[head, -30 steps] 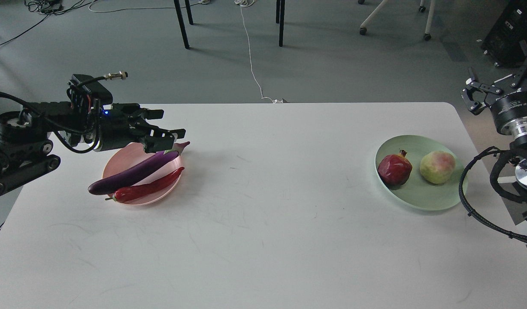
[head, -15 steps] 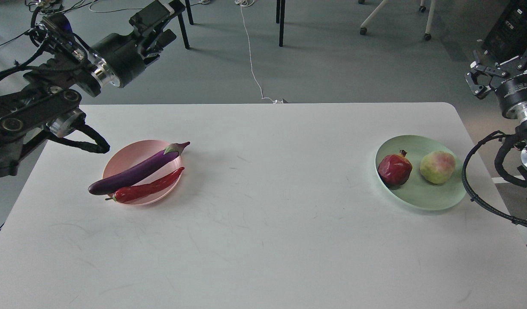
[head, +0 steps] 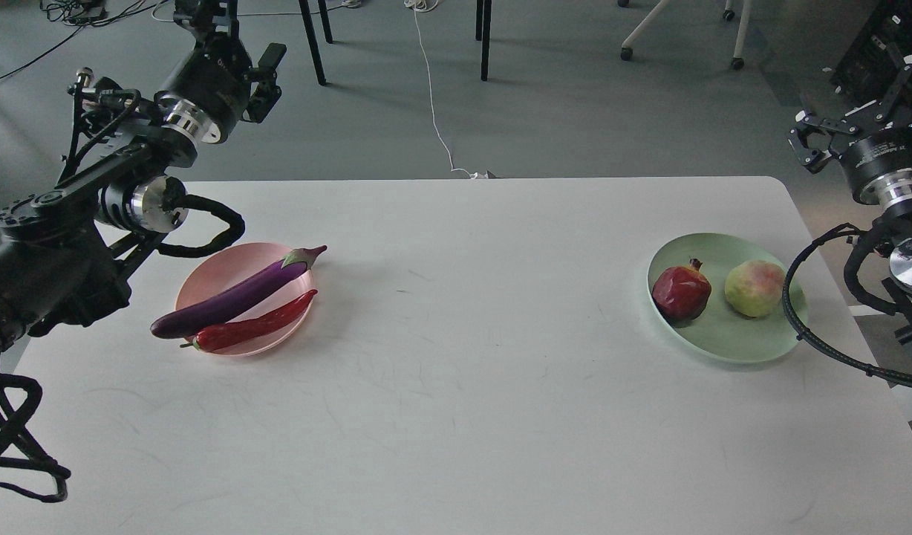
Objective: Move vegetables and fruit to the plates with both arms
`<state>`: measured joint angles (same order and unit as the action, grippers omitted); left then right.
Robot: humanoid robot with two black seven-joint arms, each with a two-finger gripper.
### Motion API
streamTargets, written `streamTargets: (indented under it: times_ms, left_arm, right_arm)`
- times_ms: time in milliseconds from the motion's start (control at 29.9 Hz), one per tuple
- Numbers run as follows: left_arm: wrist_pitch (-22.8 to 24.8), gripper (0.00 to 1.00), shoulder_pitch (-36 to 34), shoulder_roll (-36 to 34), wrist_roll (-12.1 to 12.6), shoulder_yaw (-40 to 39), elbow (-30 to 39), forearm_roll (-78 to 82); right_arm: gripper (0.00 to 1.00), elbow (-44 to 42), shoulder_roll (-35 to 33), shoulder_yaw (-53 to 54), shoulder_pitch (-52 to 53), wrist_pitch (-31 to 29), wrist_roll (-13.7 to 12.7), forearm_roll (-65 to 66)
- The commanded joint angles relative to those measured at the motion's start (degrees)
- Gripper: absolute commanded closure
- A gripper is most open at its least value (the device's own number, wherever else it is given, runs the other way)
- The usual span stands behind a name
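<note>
The purple eggplant (head: 233, 301) and the red chili (head: 252, 327) lie side by side on the pale pink plate (head: 203, 271) at the left of the table. The pomegranate (head: 681, 292) and the yellow-green and pink peach sit on the mint green plate (head: 723, 338) at the right. My left gripper (head: 203, 11) is raised high beyond the table's far left, partly cut off by the top edge, and its fingers cannot be told apart. My right gripper (head: 853, 111) is open and empty, held up off the table's far right corner.
The white table (head: 456, 386) fills most of the view. My right arm's black cable loop (head: 792, 316) hangs over the green plate's right rim. My left arm's elbow and cable (head: 203, 223) sit just behind the pink plate. Chair legs and a white cord (head: 434, 96) are on the floor beyond.
My left gripper has lifted away from the eggplant on the pink plate and swung up and back to the far left. My right gripper rose slightly. The produce has not moved.
</note>
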<state>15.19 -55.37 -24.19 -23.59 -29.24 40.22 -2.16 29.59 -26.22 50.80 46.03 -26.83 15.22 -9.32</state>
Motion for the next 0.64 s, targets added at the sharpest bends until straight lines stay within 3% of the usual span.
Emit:
streamTargets:
  times_ms: [0,167,602]
  left_arm:
    - [2.2,0.02,3.6,1.0,2.2,-10.0,0.1,-5.1]
    - [2.4,0.02,6.5,1.1,4.9,-15.0,0.1,-7.9]
    - [2.6,0.02,10.1,0.9,4.9,-14.9,0.3,-7.6]
  right_arm:
    - [0.02,-0.3,0.4,-0.1,0.9,0.2,0.1,0.0]
    - [0.02,-0.4,0.4,0.7,0.7,0.0,0.6,0.0]
    - [0.01,0.1,0.3,-0.5,-1.1,-0.5,0.7,0.2]
